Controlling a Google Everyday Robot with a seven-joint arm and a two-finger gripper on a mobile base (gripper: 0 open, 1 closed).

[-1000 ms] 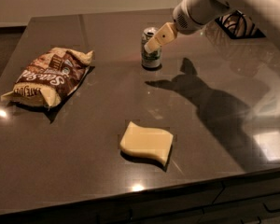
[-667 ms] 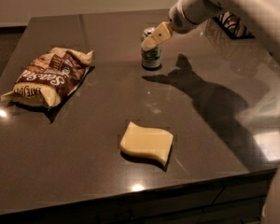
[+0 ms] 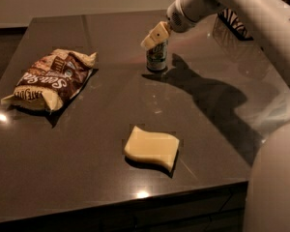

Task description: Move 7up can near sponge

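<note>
The 7up can [image 3: 157,58] stands upright on the dark table [image 3: 87,178], at the far middle. It is silver-white and green. My gripper [image 3: 154,36] sits at the can's top and covers its upper part, reaching in from the upper right on the white arm [image 3: 241,8]. The pale-yellow sponge [image 3: 151,147] lies flat nearer the front edge, well apart from the can and almost straight in front of it.
A brown-and-cream chip bag [image 3: 53,79] lies on the left side of the table. A striped object [image 3: 234,25] sits at the far right behind the arm. The arm's shadow falls on the table right of the can.
My gripper has shifted slightly left, onto the top of the can. The can, the sponge and the chip bag have not moved.
</note>
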